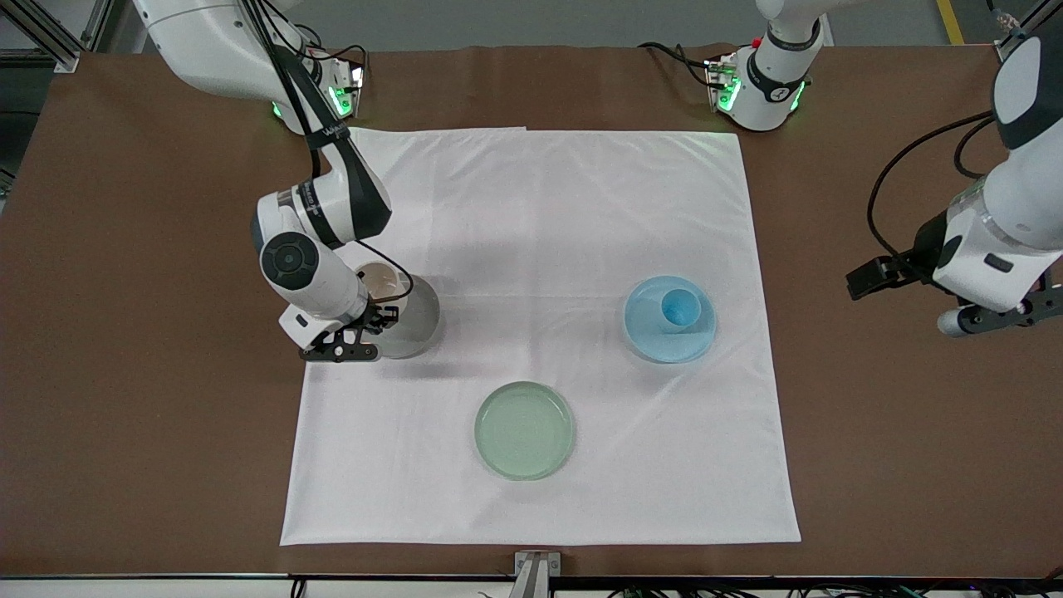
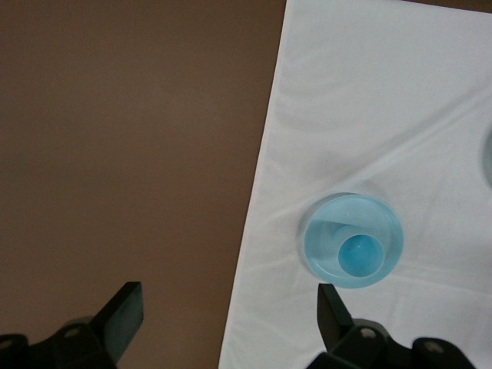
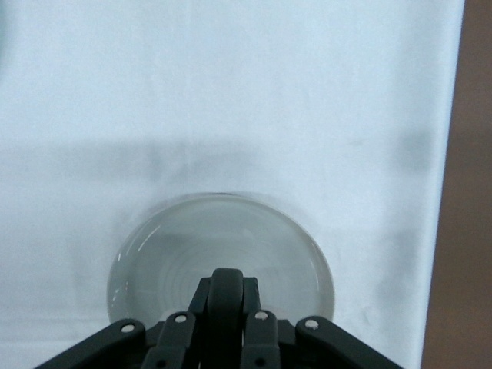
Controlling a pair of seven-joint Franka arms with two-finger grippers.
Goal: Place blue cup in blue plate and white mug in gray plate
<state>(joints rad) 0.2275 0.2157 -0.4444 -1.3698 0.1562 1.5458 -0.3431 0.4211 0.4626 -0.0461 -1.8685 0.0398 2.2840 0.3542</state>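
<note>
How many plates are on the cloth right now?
3: the blue plate holding the blue cup, the gray plate under the right gripper, the green plate nearest the camera.

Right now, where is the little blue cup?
The blue cup stands in the blue plate on the white cloth, toward the left arm's end of the table, farther from the front camera than the green plate.

A brown table (image 1: 149, 332) carries a white cloth (image 1: 540, 232) spread across its middle.
</note>
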